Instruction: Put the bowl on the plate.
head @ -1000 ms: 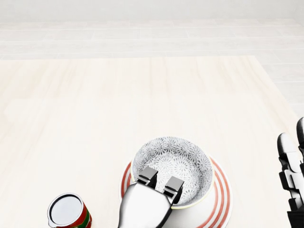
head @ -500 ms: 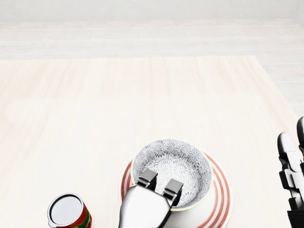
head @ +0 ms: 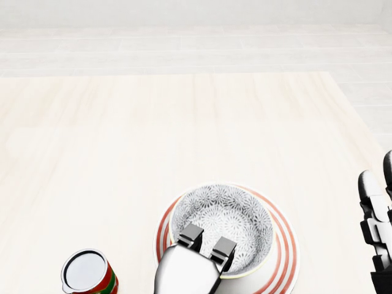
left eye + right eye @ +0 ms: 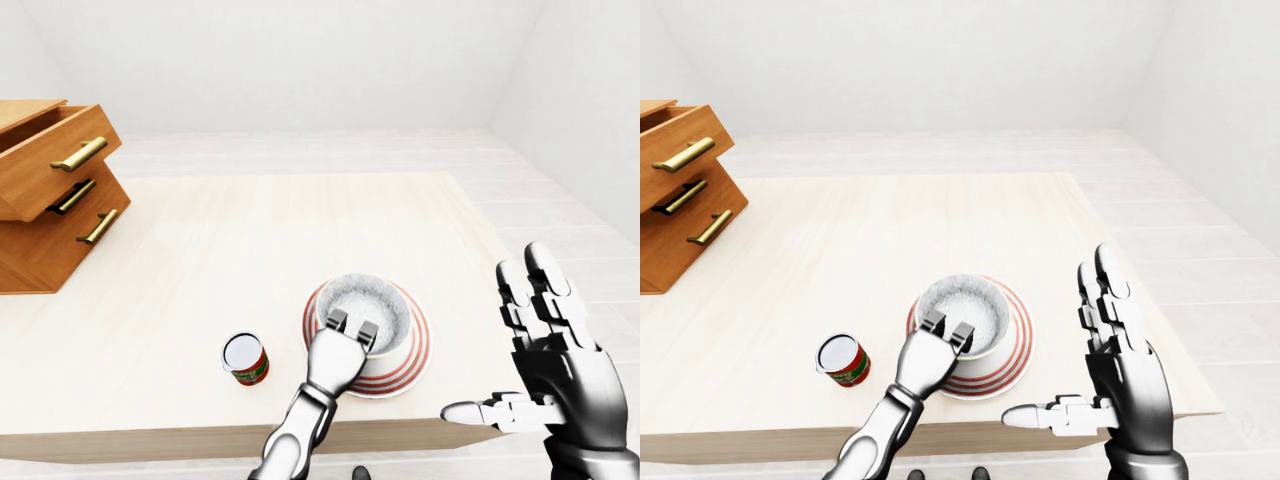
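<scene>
A grey-patterned bowl sits inside the red-ringed white plate near the table's bottom edge in the head view. My left hand comes up from the bottom, two fingers hooked over the bowl's near rim and closed on it; the thumb is hidden under the hand. My right hand hovers at the right, off the table's corner, fingers spread open, holding nothing and well apart from the plate.
A red and green tin can stands left of the plate near the table's bottom edge. A wooden drawer chest with brass handles, its top drawer pulled out, sits at the table's left side.
The bowl has slid toward the bottom of the head view with my left hand and now sits more centred on the plate. The right hand has not moved.
</scene>
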